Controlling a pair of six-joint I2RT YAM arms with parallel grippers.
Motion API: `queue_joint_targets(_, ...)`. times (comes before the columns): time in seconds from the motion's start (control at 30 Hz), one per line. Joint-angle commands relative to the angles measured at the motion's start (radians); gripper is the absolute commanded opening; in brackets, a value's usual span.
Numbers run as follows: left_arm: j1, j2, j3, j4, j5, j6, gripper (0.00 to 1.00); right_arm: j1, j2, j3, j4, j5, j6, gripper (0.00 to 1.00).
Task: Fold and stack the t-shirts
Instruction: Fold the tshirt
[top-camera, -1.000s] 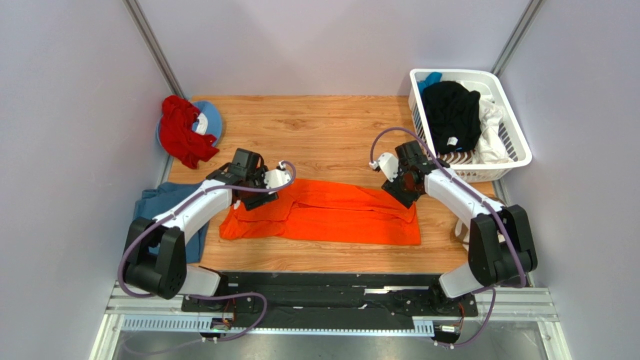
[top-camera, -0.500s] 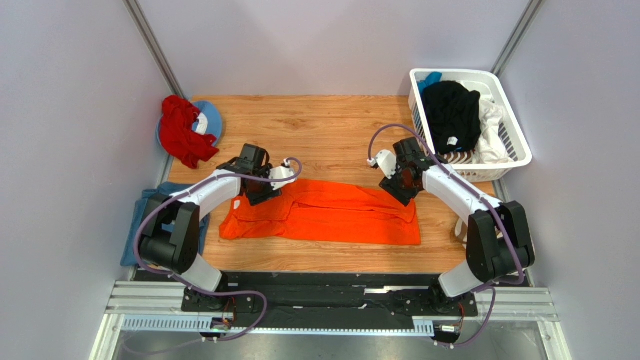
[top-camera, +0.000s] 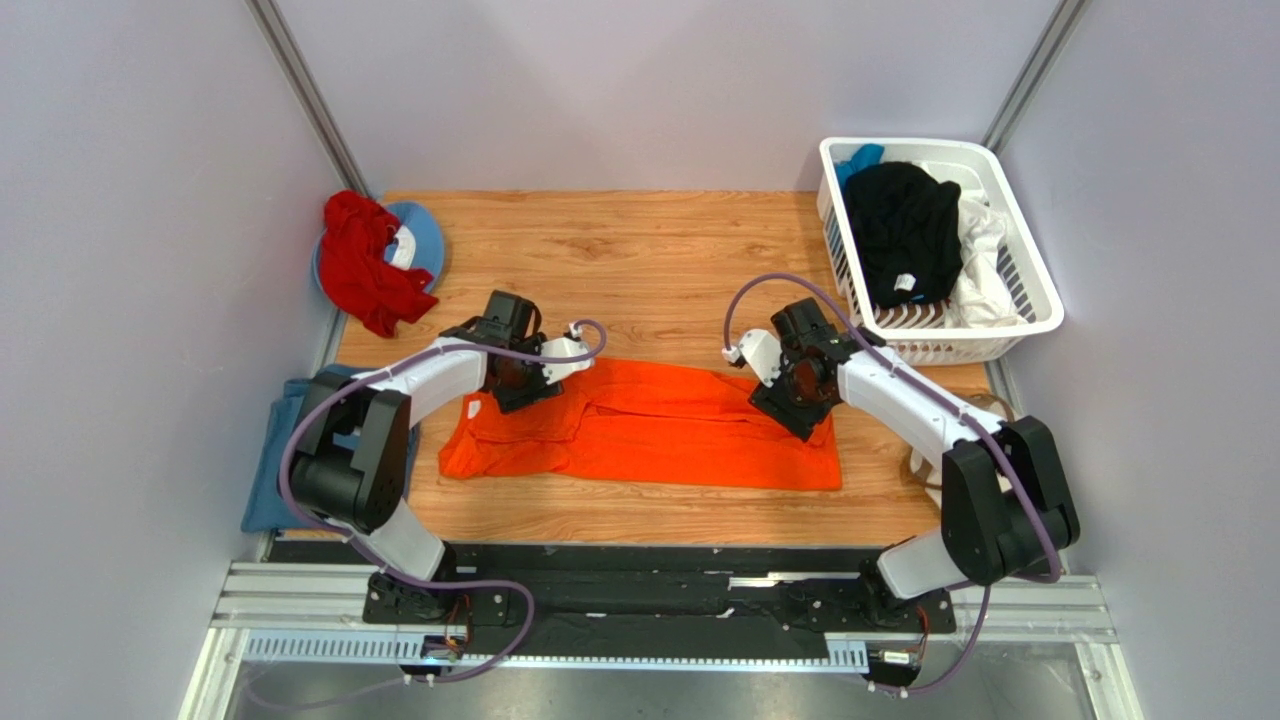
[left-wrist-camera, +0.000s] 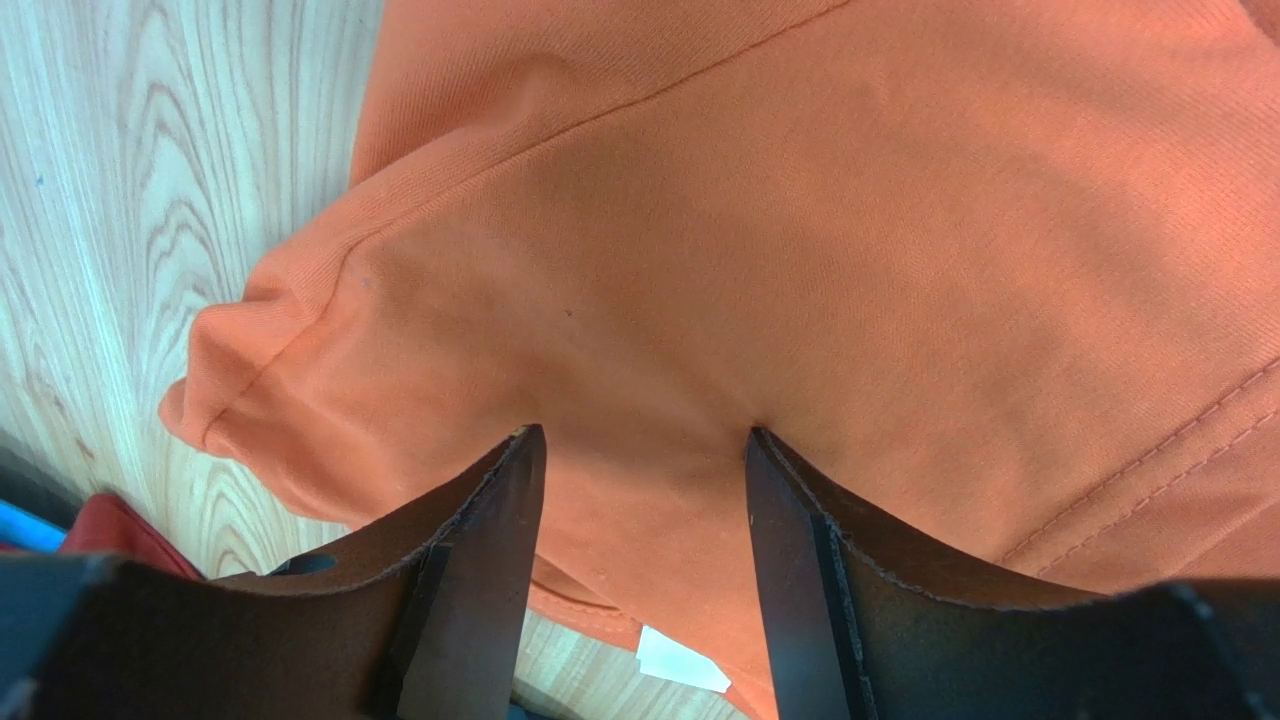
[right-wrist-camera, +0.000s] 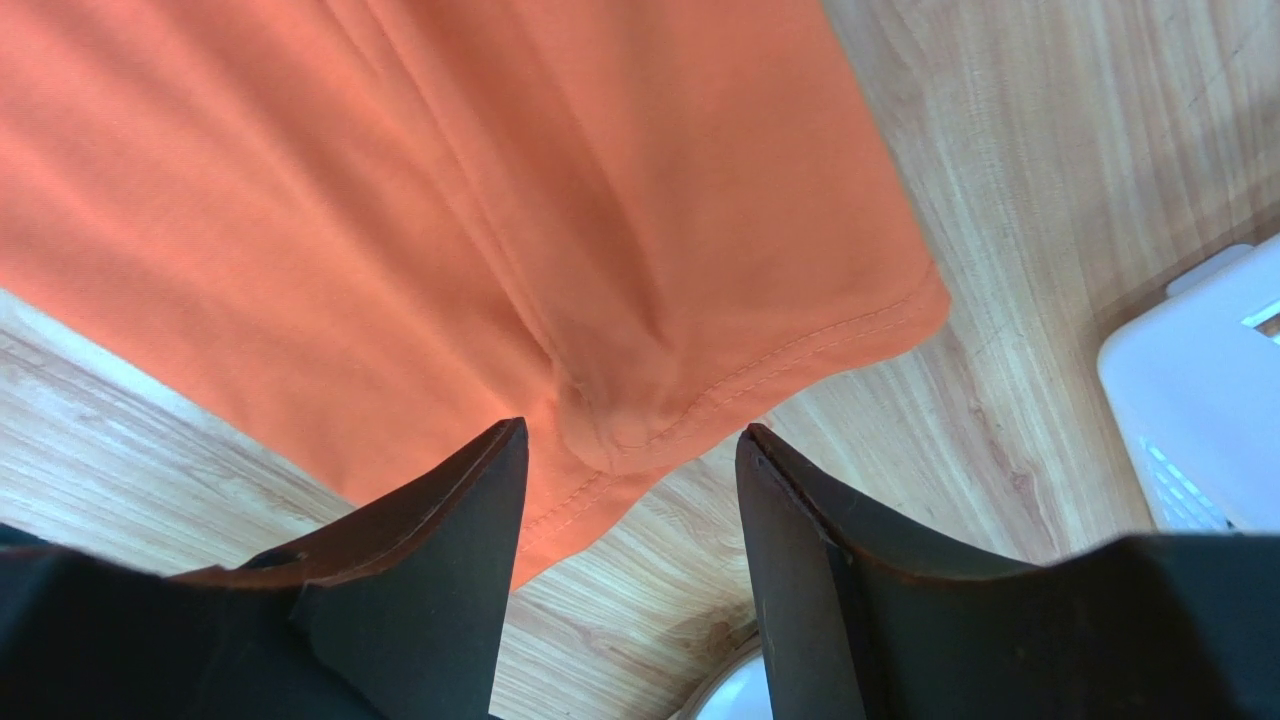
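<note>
left gripper (left-wrist-camera: 639, 444) and right gripper (right-wrist-camera: 631, 435) are held open astride the orange t-shirt (top-camera: 661, 435); seemingly only one layer could be caught, skewing folds.

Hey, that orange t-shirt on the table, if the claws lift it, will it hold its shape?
Probably not: the orange t-shirt lies in soft creases, so it should sag between grip points. It looks thin, so likely light. Pushed, it would probably bunch, as the puckers by the right claw suggest.
</note>
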Motion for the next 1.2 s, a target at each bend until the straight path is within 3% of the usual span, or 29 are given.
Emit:
queue_joint_targets(0.0, 0.006, 0.02, 0.022, 0.012, 0.014, 0.02, 0.6, 0.016, -0.04, -0.014, -0.003, -0.007, 0.03, 0.58)
queue_joint_targets(0.3, 0.006, 0.023, 0.01, 0.012, 0.007, 0.027, 0.6, 0.02, 0.023, -0.051, 0.06, -0.001, 0.024, 0.55)
queue_joint_targets(0.4, 0.006, 0.025, 0.003, 0.015, 0.003, 0.029, 0.59, 0.021, 0.043, -0.046, 0.069, 0.002, 0.021, 0.48)
queue_joint_targets(0.43, 0.006, 0.025, 0.002, 0.015, 0.003, 0.029, 0.59, 0.021, 0.049, -0.046, 0.073, 0.004, 0.02, 0.37)
queue_joint_targets(0.5, 0.006, 0.028, 0.0, 0.018, 0.0, 0.031, 0.59, 0.021, 0.054, -0.042, 0.078, 0.016, 0.015, 0.26)
queue_joint_targets(0.53, 0.006, 0.028, 0.0, 0.019, 0.0, 0.031, 0.59, 0.021, 0.057, -0.04, 0.08, 0.019, 0.012, 0.14)
queue_joint_targets(0.63, 0.006, 0.026, -0.003, 0.021, 0.001, 0.029, 0.59, 0.021, 0.054, -0.029, 0.069, 0.028, 0.012, 0.0)
queue_joint_targets(1.17, 0.007, 0.028, -0.004, 0.021, -0.006, 0.029, 0.59, 0.02, 0.041, 0.132, -0.02, 0.206, -0.028, 0.0)
